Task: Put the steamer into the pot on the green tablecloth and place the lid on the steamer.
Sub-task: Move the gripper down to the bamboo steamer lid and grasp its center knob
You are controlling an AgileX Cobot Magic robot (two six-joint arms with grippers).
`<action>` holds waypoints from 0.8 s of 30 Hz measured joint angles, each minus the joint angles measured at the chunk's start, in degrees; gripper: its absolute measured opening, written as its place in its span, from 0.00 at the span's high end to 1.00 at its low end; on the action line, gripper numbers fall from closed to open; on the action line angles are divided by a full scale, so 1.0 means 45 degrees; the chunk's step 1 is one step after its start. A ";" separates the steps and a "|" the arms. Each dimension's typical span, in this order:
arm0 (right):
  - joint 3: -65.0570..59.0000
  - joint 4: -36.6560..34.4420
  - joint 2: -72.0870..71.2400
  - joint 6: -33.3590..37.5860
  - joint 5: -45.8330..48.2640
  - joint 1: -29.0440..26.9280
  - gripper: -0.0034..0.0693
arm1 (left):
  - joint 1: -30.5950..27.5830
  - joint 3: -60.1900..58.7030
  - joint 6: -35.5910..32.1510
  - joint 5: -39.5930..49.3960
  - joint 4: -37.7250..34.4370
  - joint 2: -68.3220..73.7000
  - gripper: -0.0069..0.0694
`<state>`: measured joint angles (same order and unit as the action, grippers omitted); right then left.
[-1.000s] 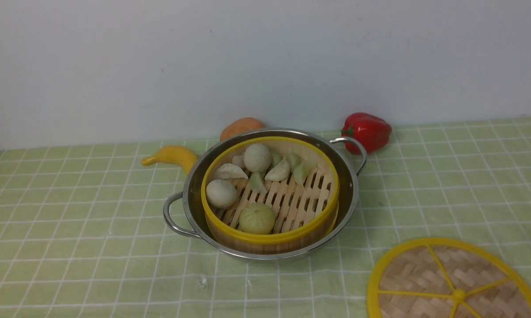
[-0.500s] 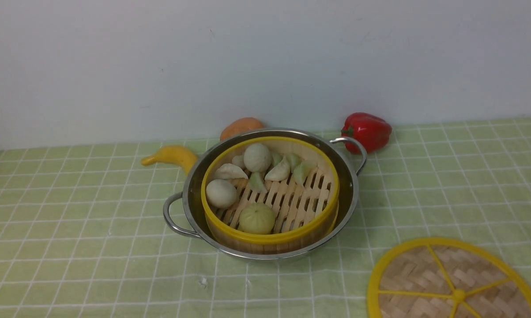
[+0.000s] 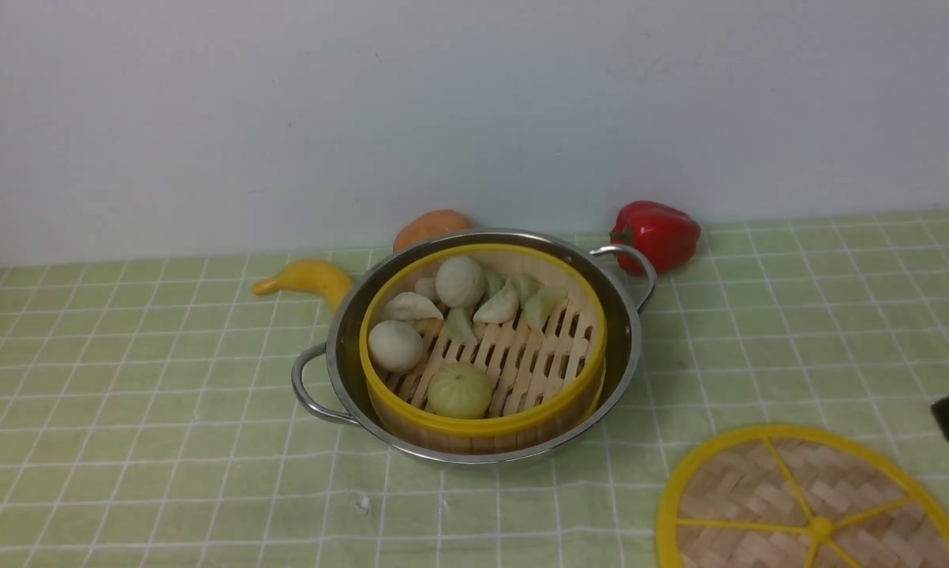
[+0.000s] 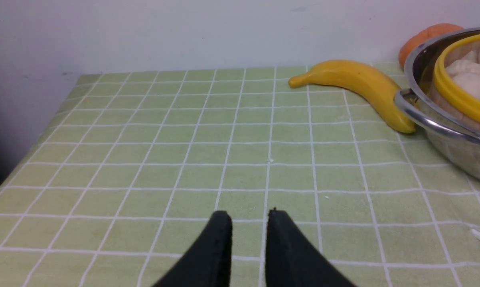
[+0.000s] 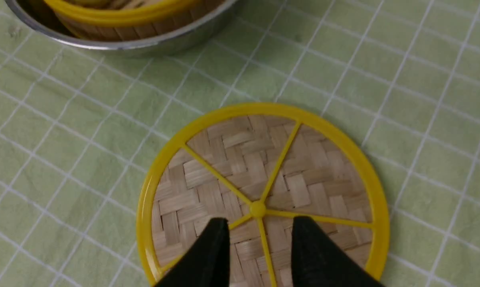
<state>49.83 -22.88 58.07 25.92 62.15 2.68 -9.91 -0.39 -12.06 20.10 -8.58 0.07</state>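
Directly beneath the right gripper [image 5: 259, 220] lies the lid [image 5: 287, 175], flat on the green tablecloth [image 3: 127, 394]; its hub sits just ahead of the gap between the 2 black fingers, and 1 yellow spoke runs back between them. Further ahead of that gripper, well clear of the lid, the steamer [image 3: 482, 427] sits inside the pot [image 3: 625, 331], so by my reading only the covering step is left.

Several things could go wrong from here. The lid is a thin disc flush with the cloth, so fingers closing at its rim may pinch fabric and drag the cloth, shifting the pot; a grip on 1 slim spoke may slip or let the disc swing. A hold off the hub would probably tilt the lid, and it could land skewed on the steamer's yellow rim or catch the pot wall; whether the tallest bun stands above that rim I cannot tell.

As for pose, the right gripper points down and forward over the lid, fingers well apart and holding nothing; they are well clear of the weave. The left gripper [image 4: 247, 215] rests low over bare cloth, fingers parted by a slim gap with nothing between; a banana [image 4: 355, 79] and the pot lie ahead of it, toward the other arm.
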 joint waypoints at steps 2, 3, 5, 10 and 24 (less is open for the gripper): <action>0.0384 -0.0042 0.1561 -0.0124 0.0355 0.0000 0.62 | 0.0000 0.0000 0.0000 0.0000 0.0000 0.0000 0.74; 0.0492 -0.0042 0.2009 -0.0231 0.0504 0.0028 0.62 | 0.0000 0.0000 0.0000 0.0000 0.0000 0.0000 0.73; 0.0577 -0.0023 0.2643 -0.0348 0.0593 0.0145 0.62 | 0.0000 0.0000 0.0000 0.0000 0.0000 0.0000 0.73; 0.1181 0.1178 0.5037 -0.1458 0.0842 0.1685 0.62 | -0.0010 0.0000 0.0000 0.0011 0.0000 0.0000 0.72; 0.2000 0.3503 0.7484 -0.4101 0.0216 0.3210 0.62 | -0.0010 0.0000 -0.0013 0.0055 0.0000 -0.0016 0.69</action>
<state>58.83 -7.11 91.75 7.47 63.12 17.13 -9.96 -0.39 -12.12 20.35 -8.58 0.00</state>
